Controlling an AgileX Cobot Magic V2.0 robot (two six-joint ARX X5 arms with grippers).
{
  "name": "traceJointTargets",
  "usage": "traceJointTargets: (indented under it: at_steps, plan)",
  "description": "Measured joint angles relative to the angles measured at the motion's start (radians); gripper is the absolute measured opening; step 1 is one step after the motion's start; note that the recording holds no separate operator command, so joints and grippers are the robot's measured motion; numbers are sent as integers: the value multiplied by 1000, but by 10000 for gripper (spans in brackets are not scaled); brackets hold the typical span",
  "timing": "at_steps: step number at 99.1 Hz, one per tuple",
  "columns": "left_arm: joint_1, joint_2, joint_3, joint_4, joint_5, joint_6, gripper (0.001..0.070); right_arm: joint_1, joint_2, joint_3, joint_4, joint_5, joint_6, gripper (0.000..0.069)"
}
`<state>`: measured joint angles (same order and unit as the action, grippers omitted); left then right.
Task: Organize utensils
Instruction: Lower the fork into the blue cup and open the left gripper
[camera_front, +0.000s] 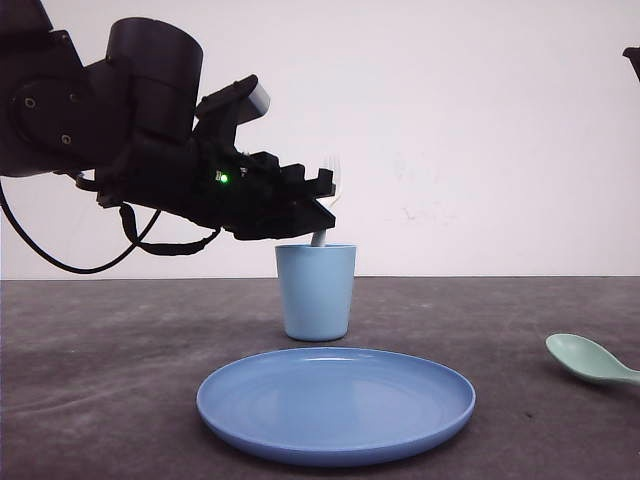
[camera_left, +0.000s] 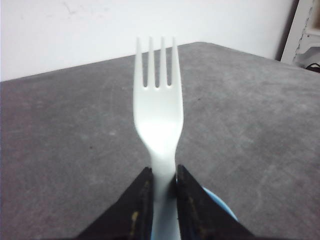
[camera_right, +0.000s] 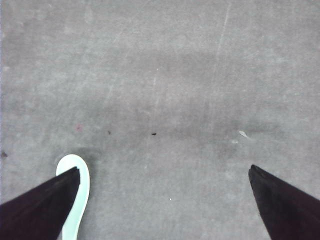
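The left gripper (camera_left: 161, 182) pinches the white fork (camera_left: 158, 115) by its handle, upright over the light blue cup (camera_front: 316, 291); it is not yet released. The mint-green spoon (camera_front: 590, 360) lies far right, untouched, beneath the spread right gripper (camera_right: 162, 175).

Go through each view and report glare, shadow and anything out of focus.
Front view: soft glare on the plate rim, faint shadow under it; the fork tines wash out against the white wall. Left wrist view: fork sharp, bright sheen on its neck, fingers blurred. Right wrist view: even light, dark fingertips soft-edged beside the spoon.
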<state>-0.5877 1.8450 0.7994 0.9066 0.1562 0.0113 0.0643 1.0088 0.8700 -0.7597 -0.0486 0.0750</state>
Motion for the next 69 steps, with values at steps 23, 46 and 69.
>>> traceJointTargets:
  at_steps: [23,46,69]
  plan:
    - [0,0,0,-5,0,0,116,0,0,0,0,0,0,680]
    - [0,0,0,-3,0,0,270,0,0,0,0,0,0,680]
    - [0,-6,0,-1,0,-2,276,0,0,0,0,0,0,680]
